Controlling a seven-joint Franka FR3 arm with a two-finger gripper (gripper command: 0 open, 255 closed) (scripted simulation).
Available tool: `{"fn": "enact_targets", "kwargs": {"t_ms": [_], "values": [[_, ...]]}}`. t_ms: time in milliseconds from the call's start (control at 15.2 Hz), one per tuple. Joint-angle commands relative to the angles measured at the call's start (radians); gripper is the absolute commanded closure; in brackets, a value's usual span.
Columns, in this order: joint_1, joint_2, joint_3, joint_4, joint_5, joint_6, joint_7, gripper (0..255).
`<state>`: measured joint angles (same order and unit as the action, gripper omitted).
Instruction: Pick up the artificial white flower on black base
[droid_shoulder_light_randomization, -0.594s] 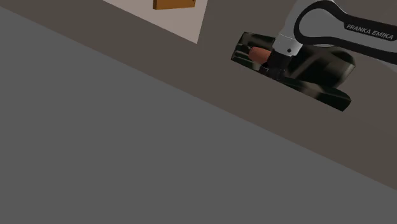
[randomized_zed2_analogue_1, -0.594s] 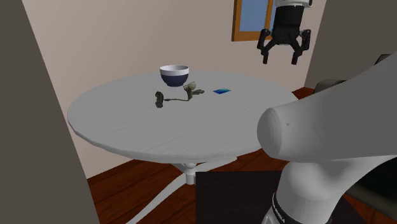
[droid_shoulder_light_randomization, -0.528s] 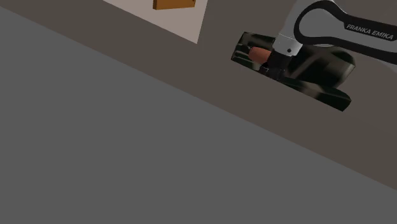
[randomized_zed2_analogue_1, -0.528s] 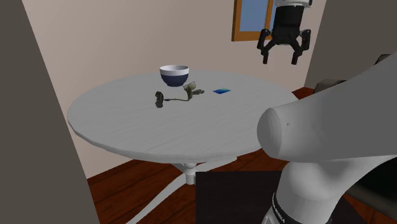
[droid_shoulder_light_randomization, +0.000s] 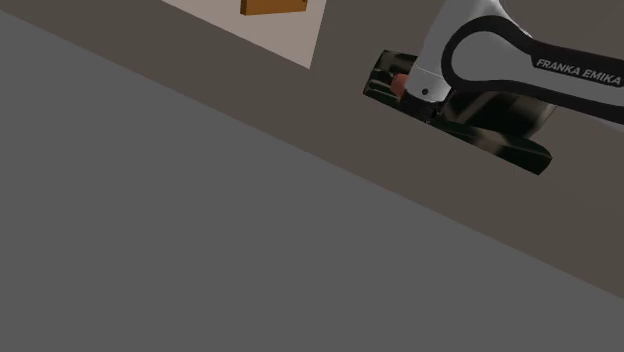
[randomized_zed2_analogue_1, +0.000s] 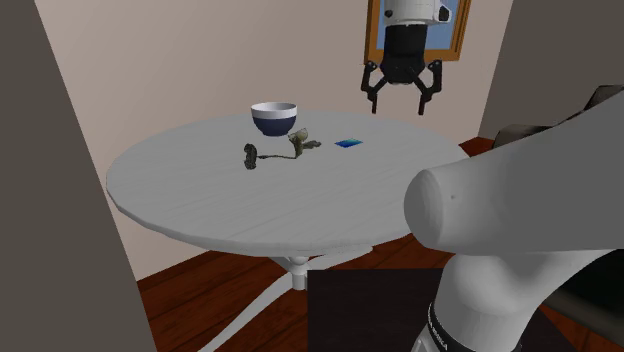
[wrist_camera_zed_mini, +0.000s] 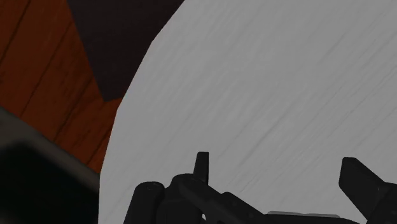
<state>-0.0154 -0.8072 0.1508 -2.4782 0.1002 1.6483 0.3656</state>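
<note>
Table (randomized_zed2_analogue_1: 200, 205) bears flower (randomized_zed2_analogue_1: 297, 141), seemingly toppled.

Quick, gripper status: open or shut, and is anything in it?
Gripper: open, holding nothing, up in the air above the table; the flower lies on the table, untouched.

A round white table (randomized_zed2_analogue_1: 200, 210) takes the middle of the second exterior view. Near its far edge stands a dark bowl (randomized_zed2_analogue_1: 274, 118); just below lies a flower (randomized_zed2_analogue_1: 298, 140), with a blue square (randomized_zed2_analogue_1: 347, 144) to its right.
</note>
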Motion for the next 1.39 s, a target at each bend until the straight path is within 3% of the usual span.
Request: {"fn": "enact_targets", "kwargs": {"t_ms": [0, 462, 792, 1056, 1320], "values": [[-0.002, 0.017, 0.064, -0.002, 0.038, 0.023, 0.109, 0], [-0.028, 0.145, 0.288, 0.050, 0.138, 0.118, 0.471, 0], [-0.085, 0.303, 0.454, 0.144, 0.149, 0.192, 0.737, 0], [-0.154, 0.468, 0.592, 0.249, 0.097, 0.246, 0.970, 0], [-0.222, 0.687, 0.727, 0.379, -0.041, 0.283, 1.243, 0]]}}
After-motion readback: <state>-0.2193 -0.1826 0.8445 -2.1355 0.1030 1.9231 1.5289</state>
